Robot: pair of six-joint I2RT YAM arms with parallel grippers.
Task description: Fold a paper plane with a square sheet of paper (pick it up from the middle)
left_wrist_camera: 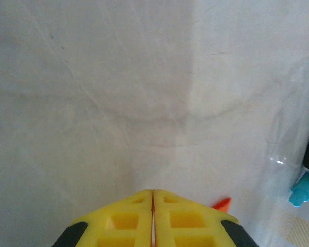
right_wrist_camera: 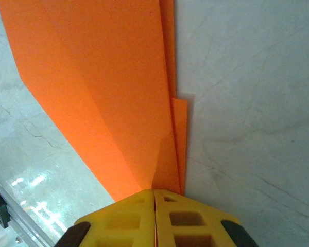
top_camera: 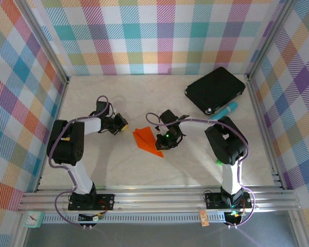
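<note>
Item: orange paper plane on pale desk, two arms, both tools closed.

Top view: the paper plane (top_camera: 146,140) lies flat mid-desk between the arms; left tool (top_camera: 122,123) just left of it, not touching; right tool (top_camera: 160,144) at its right edge; black pad (top_camera: 215,90) far right. Left wrist view: left tool (left_wrist_camera: 153,191) has its yellow fingers pressed together, holding nothing, over the bare desk (left_wrist_camera: 118,92). Right wrist view: right tool (right_wrist_camera: 154,189) has its closed fingertips over the plane's (right_wrist_camera: 108,77) folded edge.

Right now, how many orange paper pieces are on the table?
1: the paper plane, near the centre of the table, one end under the right gripper. Scraps beneath that gripper could be hidden.
</note>
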